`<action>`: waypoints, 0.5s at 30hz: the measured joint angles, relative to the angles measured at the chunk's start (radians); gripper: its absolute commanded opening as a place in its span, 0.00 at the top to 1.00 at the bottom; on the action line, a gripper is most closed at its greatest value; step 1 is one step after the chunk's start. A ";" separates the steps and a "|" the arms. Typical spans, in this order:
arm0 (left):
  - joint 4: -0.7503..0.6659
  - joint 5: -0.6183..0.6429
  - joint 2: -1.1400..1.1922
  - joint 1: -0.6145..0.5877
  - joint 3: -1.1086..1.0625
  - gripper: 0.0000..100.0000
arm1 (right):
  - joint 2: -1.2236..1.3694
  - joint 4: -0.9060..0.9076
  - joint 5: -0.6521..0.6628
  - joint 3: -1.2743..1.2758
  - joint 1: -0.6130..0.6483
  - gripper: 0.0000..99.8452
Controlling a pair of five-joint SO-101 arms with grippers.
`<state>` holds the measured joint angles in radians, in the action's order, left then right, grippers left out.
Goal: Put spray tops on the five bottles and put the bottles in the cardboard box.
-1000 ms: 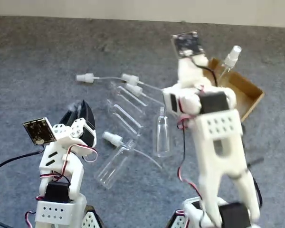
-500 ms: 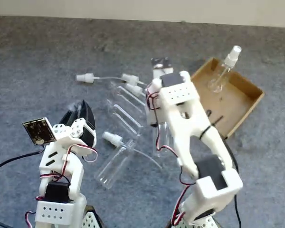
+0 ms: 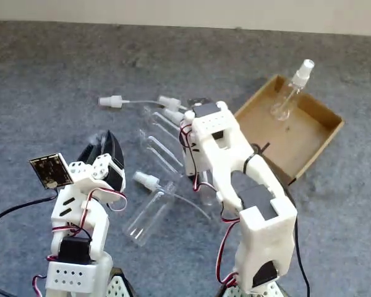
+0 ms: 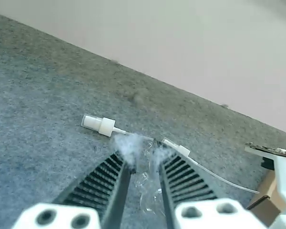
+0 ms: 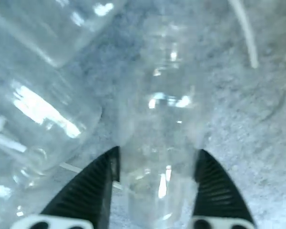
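Note:
A cardboard box (image 3: 300, 145) at the right holds one clear bottle with a spray top (image 3: 289, 93). My right gripper (image 5: 157, 153) is open, one finger on each side of a clear topless bottle (image 5: 164, 119) lying mid-table; in the high view its arm (image 3: 226, 161) covers that bottle. Three more clear bottles (image 3: 164, 154) (image 3: 169, 125) (image 3: 145, 216) lie left of it. Loose spray tops (image 3: 110, 101) (image 3: 169, 102) (image 3: 146, 180) with thin tubes lie among them. My left gripper (image 3: 106, 147) sits at the near left, fingers (image 4: 115, 176) shut on nothing.
Grey carpet covers the whole table. A spray top (image 4: 99, 125) and a second one with its tube (image 4: 178, 149) lie ahead of the left gripper, and the box corner (image 4: 261, 200) shows beyond. Open carpet lies at the far left and behind the box.
My right arm has swung from over the box leftward and down onto the middle bottle. The bottle with a spray top stays in the box. The left arm has not moved.

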<state>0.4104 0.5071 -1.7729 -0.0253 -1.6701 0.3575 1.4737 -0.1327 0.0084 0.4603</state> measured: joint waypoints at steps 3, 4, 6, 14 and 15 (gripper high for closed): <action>0.000 0.000 0.000 0.000 0.000 0.99 | 0.000 0.000 0.060 0.000 0.000 0.99; 0.000 0.000 0.000 0.000 0.000 0.99 | 0.000 0.000 0.069 0.000 -0.002 0.99; 0.000 0.000 0.000 0.000 0.000 0.99 | 0.000 0.003 0.081 0.000 -0.015 0.99; 0.000 0.000 0.000 0.000 0.000 0.99 | -0.178 0.081 0.176 0.000 -0.100 0.99; 0.000 0.000 0.000 0.000 0.000 0.99 | -0.213 0.095 0.212 0.000 -0.100 0.99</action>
<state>0.4104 0.5071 -1.7729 -0.0253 -1.6701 0.1442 1.5689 0.0790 0.0084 0.3606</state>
